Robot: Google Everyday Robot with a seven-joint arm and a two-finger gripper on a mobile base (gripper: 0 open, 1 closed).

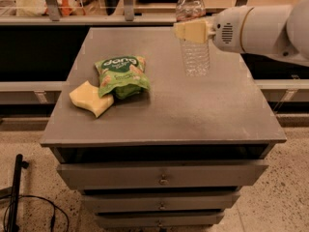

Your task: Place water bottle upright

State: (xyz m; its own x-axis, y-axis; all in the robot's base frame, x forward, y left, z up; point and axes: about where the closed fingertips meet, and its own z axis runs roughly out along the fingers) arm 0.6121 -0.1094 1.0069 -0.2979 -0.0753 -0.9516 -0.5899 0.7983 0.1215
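Grey drawer cabinet before a dim shelf; its surface (203,115) bears the snack bag and sponge. Upper centre-right: water bottle (196,57) upright, base well above the surface, its upper body clenched in the claw (192,31), which reaches in from the right. Risk: letting go before the base is seated, or dragging on withdrawal, could topple it. Snack bag (120,74) and sponge (91,98) lie together at left, blocking nothing.

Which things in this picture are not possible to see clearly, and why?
Camera view:
The water bottle, upper body: covered by the gripper in front of it.
Bottle top: cut by the upper edge.
Bottle base: how far above the table, unclear.
Yellow object: partly under the green bag.
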